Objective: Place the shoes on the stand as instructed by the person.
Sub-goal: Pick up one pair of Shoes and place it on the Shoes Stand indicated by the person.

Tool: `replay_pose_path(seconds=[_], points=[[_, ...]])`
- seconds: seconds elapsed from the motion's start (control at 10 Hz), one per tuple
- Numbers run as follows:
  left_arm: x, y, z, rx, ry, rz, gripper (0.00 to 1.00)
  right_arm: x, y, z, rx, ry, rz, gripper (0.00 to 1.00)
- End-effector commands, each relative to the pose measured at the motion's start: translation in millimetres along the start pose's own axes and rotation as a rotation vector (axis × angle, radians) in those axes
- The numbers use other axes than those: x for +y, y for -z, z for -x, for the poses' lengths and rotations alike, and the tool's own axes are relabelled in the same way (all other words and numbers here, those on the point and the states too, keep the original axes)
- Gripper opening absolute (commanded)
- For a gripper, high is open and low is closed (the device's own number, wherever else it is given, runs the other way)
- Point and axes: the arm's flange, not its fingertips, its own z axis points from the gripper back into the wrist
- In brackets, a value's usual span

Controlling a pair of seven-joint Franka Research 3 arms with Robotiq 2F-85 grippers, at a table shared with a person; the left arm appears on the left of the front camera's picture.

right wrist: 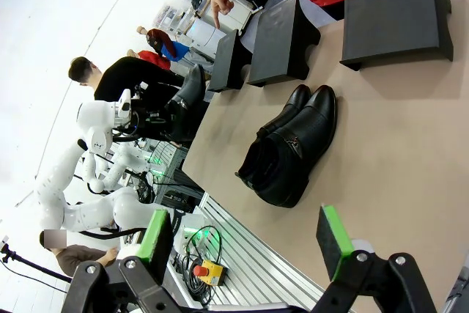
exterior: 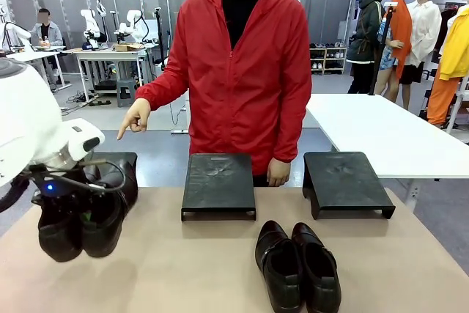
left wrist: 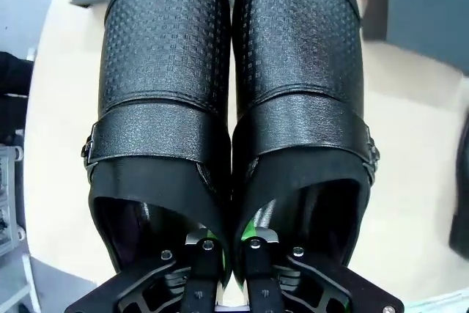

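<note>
Black leather pair (left wrist: 161, 71) pinched by inner walls between fingers of left gripper (left wrist: 229, 248), hanging above table (exterior: 183, 269). Person's hand (exterior: 135, 117) points at stand (right wrist: 226, 60) just past them. Second pair (exterior: 297, 265) on table ahead of right gripper (right wrist: 244, 219), fingers spread, no shoes placed yet

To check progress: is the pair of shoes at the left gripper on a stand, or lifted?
Lifted. The left gripper is shut on the pair of shoes, holding it above the table, on no stand.

Shoes (left wrist: 168, 71): black leather, glossy, dimple-embossed uppers, metal buckles (left wrist: 86, 153). Stands (exterior: 218, 185): matt black, faintly scuffed tops. Tabletop (exterior: 183, 269): smooth matt beige. Jacket (exterior: 242, 71): red synthetic cloth, slight sheen.
</note>
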Motion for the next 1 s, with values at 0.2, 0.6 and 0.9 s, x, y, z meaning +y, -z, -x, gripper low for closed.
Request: replay_pose_path(seconds=[0.2,0.6,0.9], points=[[44.8,-11.2,-72.0,-0.251,0.022,-0.006,0.07,0.1,-1.6,-0.7,-0.008,-0.023,-0.011,1.0],[71.1,35.0,-143.7,-0.335,0.226,0.139,0.07,0.1,-1.6,-0.7,-0.008,-0.023,-0.011,1.0],[68.1,64.8,-170.6,-0.34,0.182,0.063,0.07,0.1,-1.6,-0.7,-0.008,-0.023,-0.011,1.0]])
